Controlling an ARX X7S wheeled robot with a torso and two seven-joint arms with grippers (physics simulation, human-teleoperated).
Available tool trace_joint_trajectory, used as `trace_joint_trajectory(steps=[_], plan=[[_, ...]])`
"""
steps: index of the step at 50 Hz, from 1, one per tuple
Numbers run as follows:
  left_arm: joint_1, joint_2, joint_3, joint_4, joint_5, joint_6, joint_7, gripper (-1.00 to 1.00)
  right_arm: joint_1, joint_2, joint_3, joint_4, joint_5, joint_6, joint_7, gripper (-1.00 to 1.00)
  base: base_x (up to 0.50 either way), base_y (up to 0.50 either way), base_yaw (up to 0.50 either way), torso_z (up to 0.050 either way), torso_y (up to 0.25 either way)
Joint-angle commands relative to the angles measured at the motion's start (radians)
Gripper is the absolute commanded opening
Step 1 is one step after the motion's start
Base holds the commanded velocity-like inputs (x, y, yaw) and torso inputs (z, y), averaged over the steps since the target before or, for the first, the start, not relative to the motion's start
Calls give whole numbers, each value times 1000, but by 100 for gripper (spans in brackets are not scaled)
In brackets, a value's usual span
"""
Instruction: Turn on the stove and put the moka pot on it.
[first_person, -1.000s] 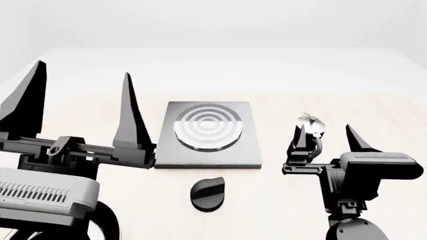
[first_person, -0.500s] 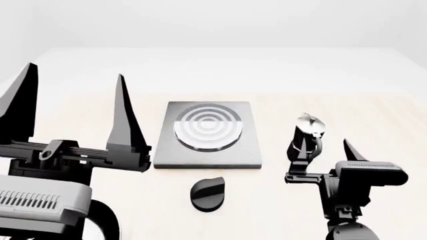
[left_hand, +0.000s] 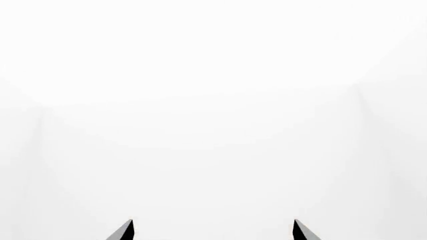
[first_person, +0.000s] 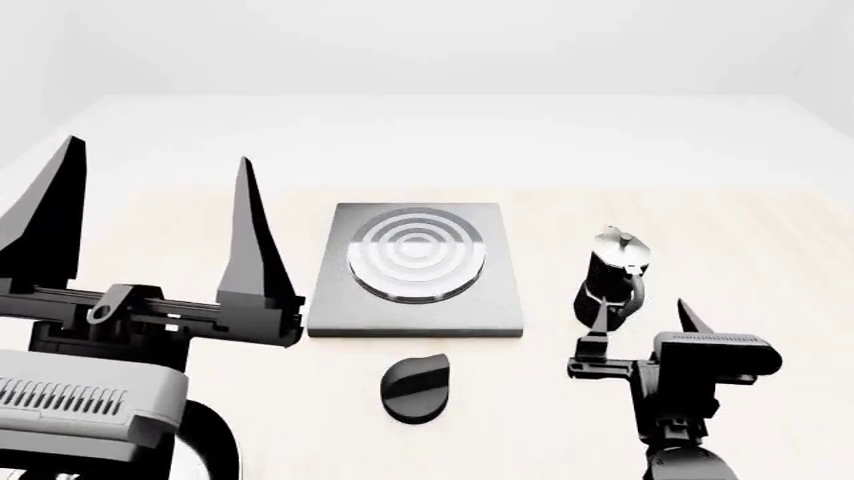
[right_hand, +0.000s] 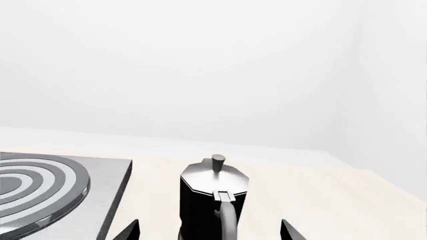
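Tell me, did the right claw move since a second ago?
Yes. In the head view, the right claw has moved down toward the table, lower in the picture, closer to the moka pot, which stayed put.

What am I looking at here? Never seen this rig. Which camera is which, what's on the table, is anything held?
It is a simulated two-armed robot; these are renders, not photos. The head view looks down from the robot's head over both arms. The left gripper is open, its two black fingers pointing up. The right gripper is low, near the moka pot, open and holding nothing.

On the table lie a grey stove with a ring burner, its separate black knob in front, and the pot to the stove's right.

The right wrist view looks out between that gripper's fingertips at the pot's handle side. The left wrist view shows only two fingertips against blank white. Nothing is held.
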Motion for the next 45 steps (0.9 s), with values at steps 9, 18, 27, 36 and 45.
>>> trace_joint_trajectory(steps=[9, 18, 27, 36, 45], plan=[[14, 1, 0, -11, -1, 22, -4, 100, 83, -36, -15, 213, -23, -55, -18, 100, 0, 0, 0, 0, 0], [21, 7, 8, -32, 0, 42, -1, 100, 164, -55, -17, 383, -35, -130, -44, 100, 0, 0, 0, 0, 0], [13, 7, 10, -28, -6, 30, -3, 100, 187, -65, -27, 402, -41, -138, -48, 100, 0, 0, 0, 0, 0], [16, 2, 9, -17, -7, 22, -8, 100, 204, -73, -27, 441, -43, -162, -48, 100, 0, 0, 0, 0, 0], [23, 1, 10, -25, -7, 36, -7, 100, 218, -71, -30, 460, -48, -142, -41, 100, 0, 0, 0, 0, 0]])
